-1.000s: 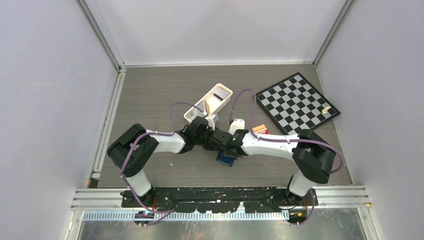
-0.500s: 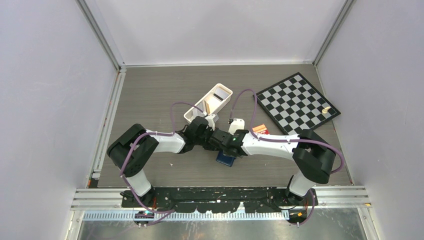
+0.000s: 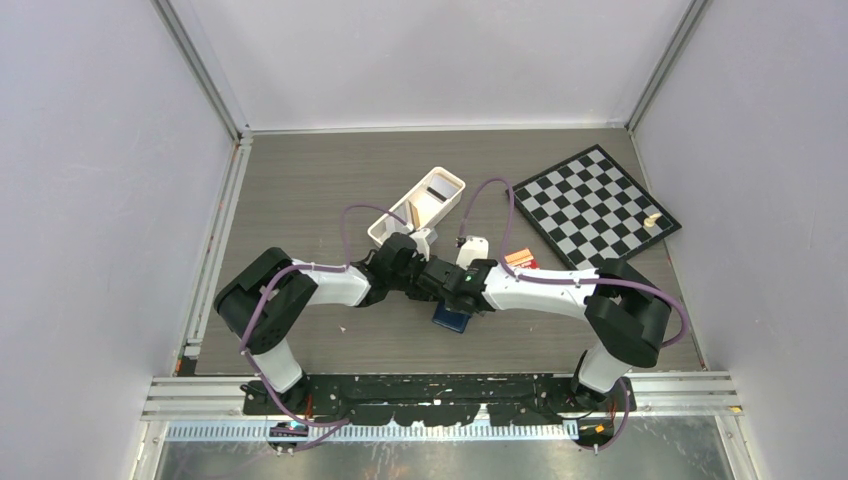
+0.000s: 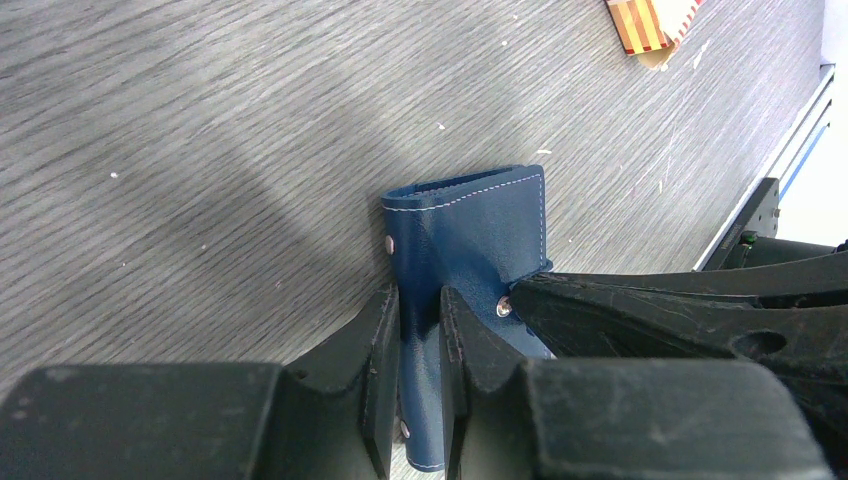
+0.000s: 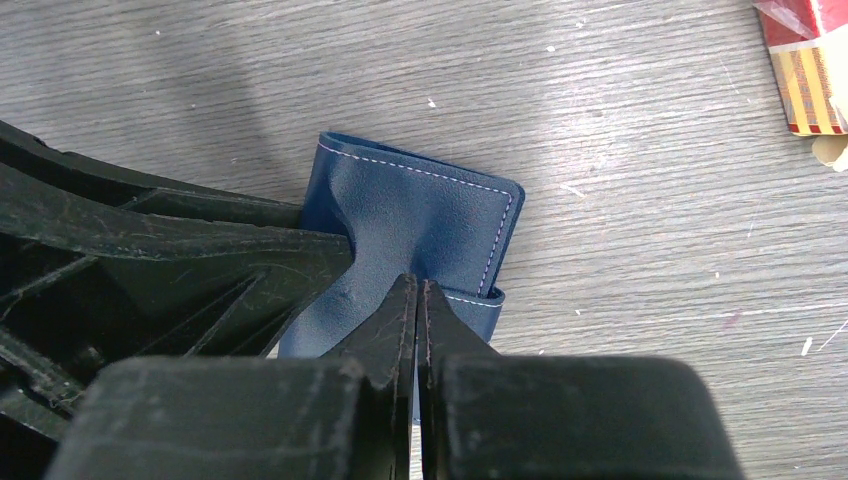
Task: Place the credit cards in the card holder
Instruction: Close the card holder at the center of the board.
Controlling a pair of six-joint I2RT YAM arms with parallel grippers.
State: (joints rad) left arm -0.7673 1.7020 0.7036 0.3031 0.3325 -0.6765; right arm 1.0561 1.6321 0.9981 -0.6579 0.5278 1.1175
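Observation:
The dark navy card holder (image 3: 452,319) lies on the table between the two arms, buckled and partly lifted. My left gripper (image 4: 415,295) is shut on a raised fold of the holder (image 4: 470,225). My right gripper (image 5: 418,285) comes from the other side, its jaws pressed together on a thin flap of the holder (image 5: 410,205). Each wrist view shows the other gripper's black fingers touching the holder. From above, the grippers (image 3: 432,275) (image 3: 452,290) meet over it. Credit cards (image 3: 413,213) stand in the white tray (image 3: 448,205); none is in either gripper.
A red-orange banded pack (image 3: 519,260) lies just right of the grippers, also seen in the wrist views (image 4: 650,20) (image 5: 805,80). A chessboard (image 3: 596,207) with one small pale piece (image 3: 652,220) fills the back right. Side walls and rails bound the table.

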